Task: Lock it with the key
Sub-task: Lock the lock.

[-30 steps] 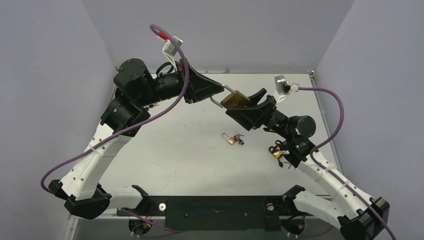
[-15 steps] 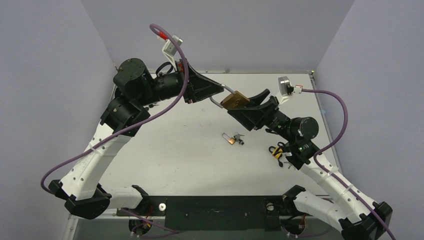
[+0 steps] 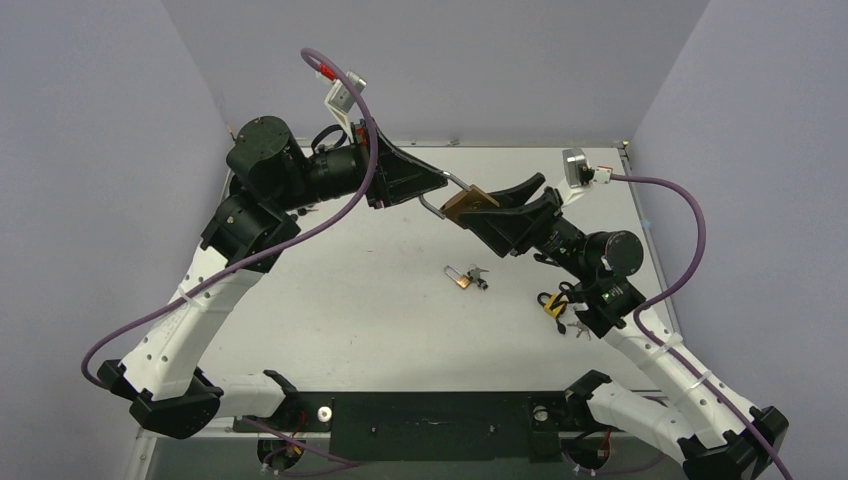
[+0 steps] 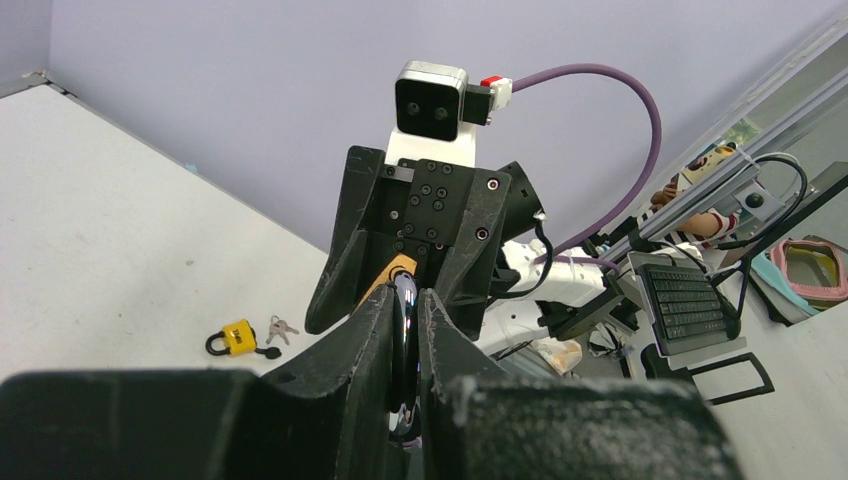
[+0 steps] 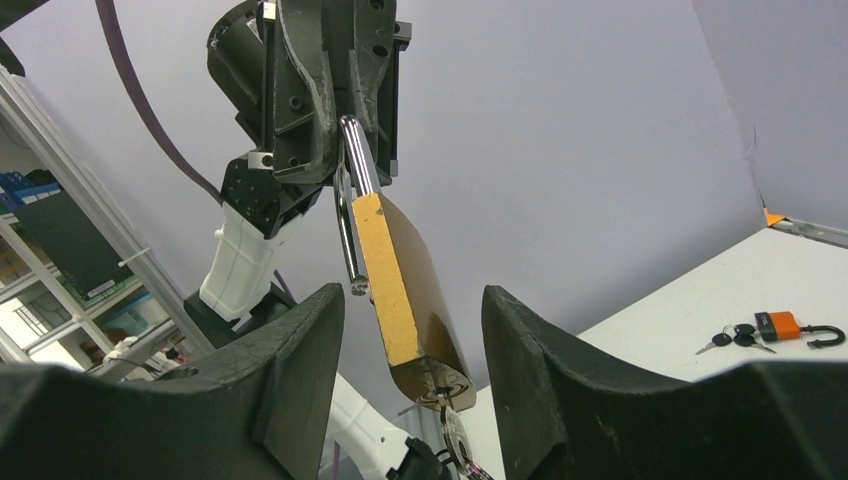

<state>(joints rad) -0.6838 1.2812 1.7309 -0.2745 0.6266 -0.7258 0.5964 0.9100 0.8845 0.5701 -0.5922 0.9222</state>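
Note:
A brass padlock (image 3: 470,200) hangs in the air over the far half of the table. My left gripper (image 3: 443,185) is shut on its steel shackle (image 4: 405,320), whose free leg (image 5: 357,280) stands out of the body. A key (image 5: 450,420) sticks in the keyhole on the underside of the padlock (image 5: 400,290). My right gripper (image 5: 412,295) is open, one finger on each side of the body with a gap on both sides. In the left wrist view my left gripper (image 4: 407,300) pinches the shackle, with the right gripper (image 4: 420,230) behind it.
A small padlock (image 3: 460,277) with keys (image 3: 481,279) lies mid-table. A yellow padlock (image 3: 553,305) with keys lies by the right arm, and shows in the left wrist view as well (image 4: 235,337). An orange padlock (image 5: 785,325) with keys shows in the right wrist view. Walls enclose three sides.
My right gripper has shifted up and back to the right, and its jaws have narrowed around the padlock body. The padlock has tilted slightly. The left arm holds still.

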